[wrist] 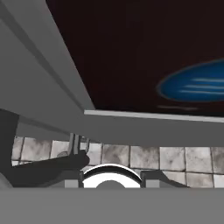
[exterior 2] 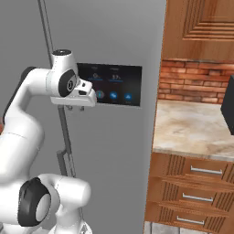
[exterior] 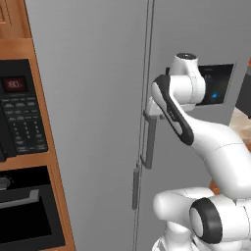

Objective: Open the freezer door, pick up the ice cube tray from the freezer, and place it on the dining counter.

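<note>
Gripper (exterior 2: 68, 108) seen at the fridge front, up against the seam between the two doors, hanging just under the white wrist; fingers barely visible as small dark nubs, so open vs. clenched can't be told. From the hand cam, fingertip bases (wrist: 73, 178) are seen at bottom edge, state still unclear.

Freezer door (exterior: 90, 98) is shut: tall, plain, flat grey metallic panel, long axis vertical, filling centre of left base view. Its bar handle (exterior: 135, 188) is a slim grey vertical rod low by the seam, w/ a second, similar handle (exterior: 149, 142) just right of it on the neighbouring door. Contents behind the door are hidden.

Adjacent grey door (exterior 2: 114, 137) carries a black display panel (exterior 2: 109, 85) w/ blue icons; same panel is seen close-up in hand view as a dark surface w/ a blue oval (wrist: 192, 87).

Left of the freezer door: wooden cabinet column holding a black microwave (exterior: 19, 115) w/ keypad, black oven (exterior: 27, 211) below.

Right side: wall counter (exterior 2: 192, 125) w/ beige marbled stone top, wooden drawers (exterior 2: 192, 192) w/ steel pulls beneath, red brick backsplash (exterior 2: 194, 82) behind, wooden upper cabinet (exterior 2: 201, 27) above.

Grey tiled floor (wrist: 131, 155) is seen below in hand view.
</note>
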{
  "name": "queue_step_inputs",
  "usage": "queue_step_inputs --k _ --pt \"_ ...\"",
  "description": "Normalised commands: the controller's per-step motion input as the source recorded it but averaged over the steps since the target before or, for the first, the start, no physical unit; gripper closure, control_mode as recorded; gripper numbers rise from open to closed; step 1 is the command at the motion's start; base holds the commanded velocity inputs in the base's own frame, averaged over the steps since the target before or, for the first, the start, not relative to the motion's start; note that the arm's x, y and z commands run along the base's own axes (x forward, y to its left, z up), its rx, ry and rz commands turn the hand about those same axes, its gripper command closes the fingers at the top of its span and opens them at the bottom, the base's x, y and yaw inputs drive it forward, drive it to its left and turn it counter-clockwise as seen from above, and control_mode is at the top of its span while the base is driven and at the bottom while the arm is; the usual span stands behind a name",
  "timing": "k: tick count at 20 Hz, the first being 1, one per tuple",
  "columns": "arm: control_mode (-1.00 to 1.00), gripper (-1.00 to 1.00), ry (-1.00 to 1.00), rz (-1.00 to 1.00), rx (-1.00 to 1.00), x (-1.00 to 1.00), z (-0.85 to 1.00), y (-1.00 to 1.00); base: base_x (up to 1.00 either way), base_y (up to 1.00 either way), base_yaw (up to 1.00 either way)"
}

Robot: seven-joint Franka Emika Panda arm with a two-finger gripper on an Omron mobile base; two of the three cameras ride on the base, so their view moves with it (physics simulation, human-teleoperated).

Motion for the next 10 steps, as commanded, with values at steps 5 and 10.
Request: queue_step_inputs --k 5,10 --pt "-1.0 -1.0 -0.01 -0.03 0.0 -0.69 -0.02 0.0 0.0 0.0 0.0" --pt "-1.0 -1.0 0.0 -0.01 0.0 -0.98 -0.11 -0.01 0.0 0.0 0.0"
